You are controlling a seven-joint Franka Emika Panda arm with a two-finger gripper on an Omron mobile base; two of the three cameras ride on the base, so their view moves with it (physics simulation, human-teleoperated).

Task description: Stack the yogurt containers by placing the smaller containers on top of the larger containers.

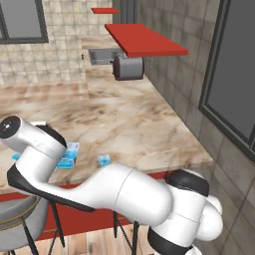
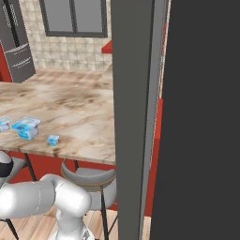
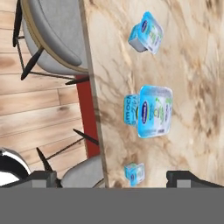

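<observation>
Three light-blue squarish plastic yogurt tubs are seen standing on the brown-veined marble counter [image 3: 183, 65], all close to its near edge and apart from one another.

- Widest tub with flared rim and dark-blue label band [image 3: 152, 111]: middle of the row in the hand view; in the right base view [image 2: 26, 127] it sits near the left of the counter.
- Mid-sized tub [image 3: 146, 33]: set well apart from the widest one; only partly caught at the left border of the right base view [image 2: 3, 124].
- Tiny cube-like cup [image 3: 134, 173]: on the other side of the widest tub, just inside the counter edge; also seen at [image 1: 104, 160] and [image 2: 53, 139].

Nothing is stacked.

The gripper [image 3: 113, 179] is held above the counter edge, fingers spread wide, nothing held. Grey-cushioned round stools [image 3: 54, 35] are seen below the counter edge.
</observation>
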